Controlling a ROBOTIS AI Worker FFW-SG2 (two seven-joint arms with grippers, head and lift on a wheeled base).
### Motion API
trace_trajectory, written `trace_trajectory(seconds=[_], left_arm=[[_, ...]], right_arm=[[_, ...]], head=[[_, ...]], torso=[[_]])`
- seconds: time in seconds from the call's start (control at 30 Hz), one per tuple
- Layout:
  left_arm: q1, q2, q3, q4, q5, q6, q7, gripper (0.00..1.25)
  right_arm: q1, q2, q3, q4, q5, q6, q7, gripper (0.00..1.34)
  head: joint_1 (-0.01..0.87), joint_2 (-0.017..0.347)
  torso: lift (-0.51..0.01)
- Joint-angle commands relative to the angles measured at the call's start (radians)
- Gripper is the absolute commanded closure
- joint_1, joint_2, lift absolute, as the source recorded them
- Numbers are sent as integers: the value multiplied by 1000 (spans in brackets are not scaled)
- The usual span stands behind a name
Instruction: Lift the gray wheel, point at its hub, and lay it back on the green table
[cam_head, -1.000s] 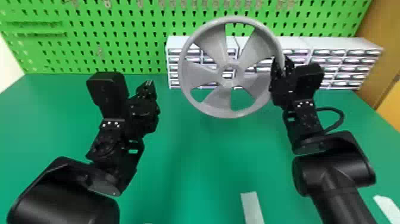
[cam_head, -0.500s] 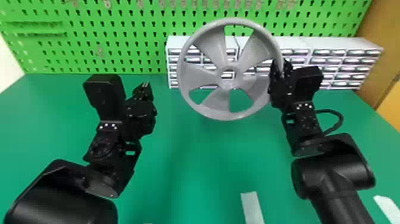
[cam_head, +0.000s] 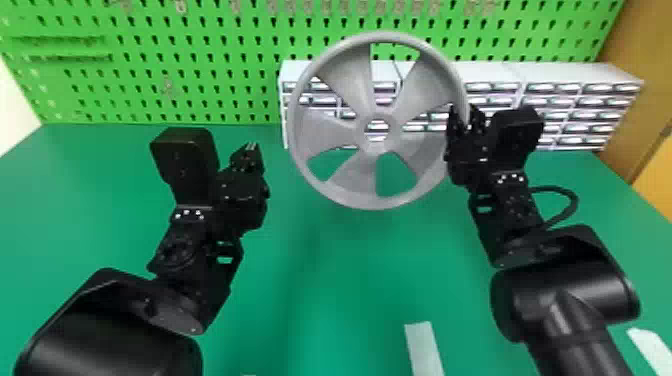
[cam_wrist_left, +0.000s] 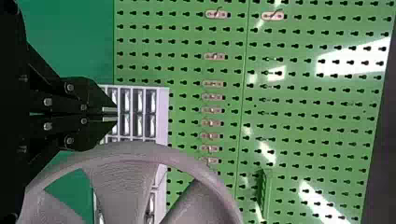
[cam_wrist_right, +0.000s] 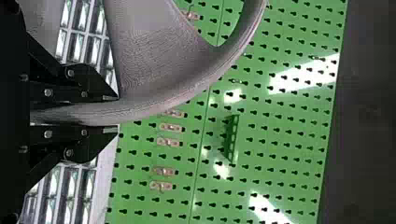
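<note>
The gray wheel (cam_head: 360, 180) hangs upright over the tabletop (cam_head: 350, 280), near its far edge, before the white drawer units (cam_head: 555, 116). The right gripper (cam_head: 466, 117), its arm angled in from the near right corner, grips the rim; the right wrist view shows that rim between its fingers, and a green holder (cam_wrist_right: 232, 140) on the pegboard. The left gripper (cam_head: 251, 146) is beside the wheel, apart, fingers closed, its arm slanting from the near left corner.

The wheel (cam_head: 354, 177) between the right gripper (cam_head: 466, 113) jaws was gray. Beyond them, the pegboard (cam_head: 131, 32) was green, dotted dark in rows.
</note>
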Motion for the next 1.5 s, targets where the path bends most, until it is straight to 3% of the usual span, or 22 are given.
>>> trace_trajectory(seconds=[0.0, 0.3, 0.63, 0.97, 1.17, 1.47], left_arm=[[-3, 0, -5, 0, 0, 0, -1, 1227], [-3, 0, -6, 2, -6, 0, -1, 1227], [-4, 0, -5, 2, -8, 0, -1, 1227], [-8, 0, -3, 2, -8, 0, -9, 1227], [-9, 2, -5, 2, -11, 0, -12, 1227], [-18, 5, -12, 6, -12, 0, -15, 1227]], right_arm=[[15, -4, 0, -84, -26, 133, 0, 1216], [6, 4, -15, -232, -58, 425, 0, 1216], [-27, 25, -78, -336, -138, 754, 0, 1217], [-74, 28, -138, -374, -219, 1010, -9, 1220], [-123, 21, -165, -388, -341, 1211, -110, 1222], [-172, 27, -161, -382, -353, 1411, -163, 1222]], head=[[692, 48], [692, 48], [692, 48], [692, 48], [692, 48], [692, 48]], torso=[[-93], [-93], [-93], [-93], [-93], [-93]])
